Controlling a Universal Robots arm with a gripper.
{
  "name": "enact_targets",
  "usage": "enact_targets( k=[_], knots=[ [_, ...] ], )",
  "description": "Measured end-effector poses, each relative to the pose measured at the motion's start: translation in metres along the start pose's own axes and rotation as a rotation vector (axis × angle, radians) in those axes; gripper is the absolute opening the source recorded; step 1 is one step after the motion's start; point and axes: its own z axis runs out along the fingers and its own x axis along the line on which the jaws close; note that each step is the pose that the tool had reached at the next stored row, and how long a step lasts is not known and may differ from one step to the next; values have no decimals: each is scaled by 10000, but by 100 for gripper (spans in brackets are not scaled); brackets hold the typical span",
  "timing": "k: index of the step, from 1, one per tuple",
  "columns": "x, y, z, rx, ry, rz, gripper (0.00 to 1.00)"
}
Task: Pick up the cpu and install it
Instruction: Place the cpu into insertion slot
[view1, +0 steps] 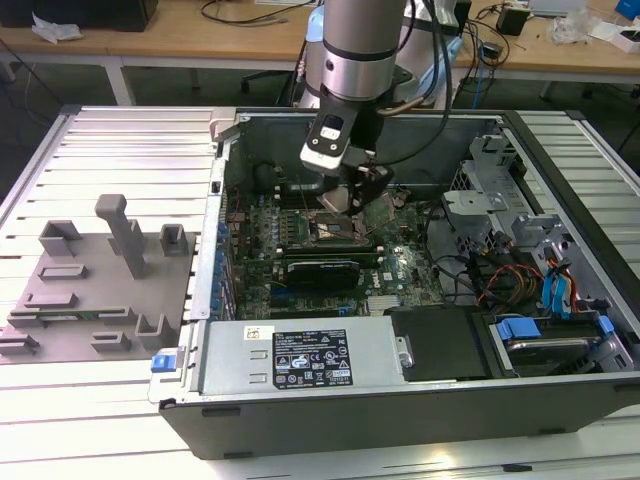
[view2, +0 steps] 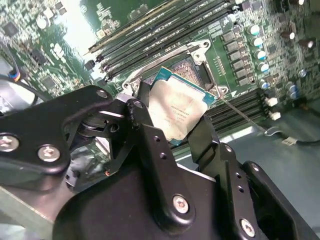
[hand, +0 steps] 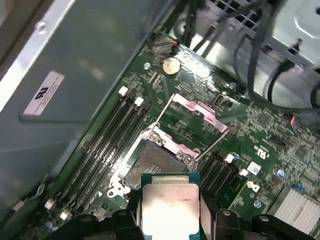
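Observation:
The cpu (view2: 177, 111), a flat square chip with a silver-grey top and a green rim, sits between the two black fingers (view2: 146, 131) of my gripper (view2: 172, 119), which is shut on its edges. It hangs tilted just above the open motherboard socket (hand: 154, 162), whose metal load plate (hand: 196, 112) is flipped up. In the first wrist view the cpu (hand: 170, 204) lies in front of the socket, slightly off from it. In the exterior view my gripper (view1: 345, 196) is low inside the computer case, over the socket (view1: 336, 232).
Memory slots (hand: 107, 137) run beside the socket. A black expansion card (view1: 320, 272) lies on the near side of the socket. The power supply (view1: 300, 357), drive cage (view1: 490, 190) and cables (view1: 500, 280) crowd the case. A grey fixture plate (view1: 95, 290) lies on the exterior view's left.

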Motion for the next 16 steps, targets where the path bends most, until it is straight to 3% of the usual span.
enact_targets(
  k=[8,16],
  knots=[
    [0,0,7,-4,-44,1900,55],
    [0,0,13,-7,-82,3500,55]
  ],
)
